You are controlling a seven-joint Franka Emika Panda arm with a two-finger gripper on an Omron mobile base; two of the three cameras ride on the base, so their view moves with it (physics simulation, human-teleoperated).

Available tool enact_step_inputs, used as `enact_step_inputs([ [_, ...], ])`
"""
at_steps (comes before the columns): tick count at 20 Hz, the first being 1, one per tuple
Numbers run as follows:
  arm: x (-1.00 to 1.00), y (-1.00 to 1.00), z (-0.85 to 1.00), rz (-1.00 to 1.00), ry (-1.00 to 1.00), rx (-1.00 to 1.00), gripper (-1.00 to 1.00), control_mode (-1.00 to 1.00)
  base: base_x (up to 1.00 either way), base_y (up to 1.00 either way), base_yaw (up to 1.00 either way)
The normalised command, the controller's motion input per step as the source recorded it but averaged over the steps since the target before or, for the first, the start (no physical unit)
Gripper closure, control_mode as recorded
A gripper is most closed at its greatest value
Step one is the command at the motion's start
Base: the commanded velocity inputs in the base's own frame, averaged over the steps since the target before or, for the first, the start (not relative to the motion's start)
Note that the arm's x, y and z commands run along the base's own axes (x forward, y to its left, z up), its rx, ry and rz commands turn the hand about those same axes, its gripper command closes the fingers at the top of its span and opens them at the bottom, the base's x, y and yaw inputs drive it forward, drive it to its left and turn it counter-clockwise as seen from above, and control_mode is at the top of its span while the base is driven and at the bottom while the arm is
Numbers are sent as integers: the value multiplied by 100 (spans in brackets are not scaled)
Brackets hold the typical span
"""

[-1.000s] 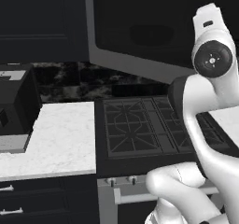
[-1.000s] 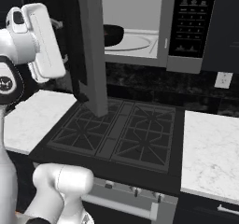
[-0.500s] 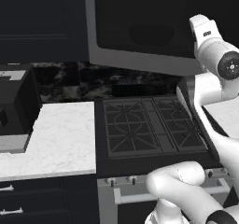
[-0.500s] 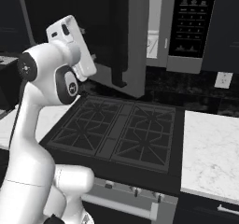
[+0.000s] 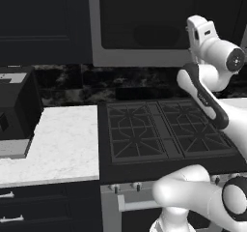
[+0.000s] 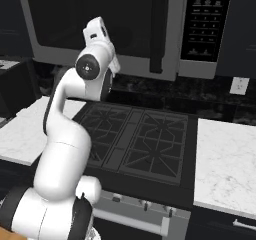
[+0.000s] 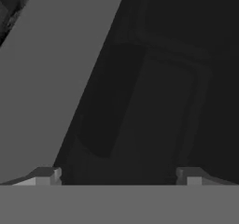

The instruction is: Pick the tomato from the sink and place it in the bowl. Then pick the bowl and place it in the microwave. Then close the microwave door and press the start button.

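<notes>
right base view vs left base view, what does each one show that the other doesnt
The right base view alone shows the microwave's keypad panel, the door's black bar handle and a wall outlet, with white counter right of the stove. Both views show a black boxy appliance on the white counter left of the stove. Both show the closed microwave door, the stove below it and the arm raised in front of the door.

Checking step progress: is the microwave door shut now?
Yes, the microwave door lies flush with the control panel, its handle upright beside it.
</notes>
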Motion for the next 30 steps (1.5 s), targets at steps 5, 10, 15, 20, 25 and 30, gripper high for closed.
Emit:
enact_step_inputs([
  [5, 86, -7, 0, 16, 4, 7, -100, -100, 0, 0, 0],
  [10, 67, -2, 0, 12, 1, 6, -100, -100, 0, 0, 0],
  [15, -11, -3, -1, 3, -2, 1, -100, -100, 0, 0, 0],
  [20, -97, -52, 0, 0, -8, 3, -100, -100, 0, 0, 0],
  [25, -100, -95, 0, -1, -5, 13, -100, -100, 0, 0, 0],
  [30, -84, -100, 0, -2, 0, 22, -100, -100, 0, 0, 0],
])
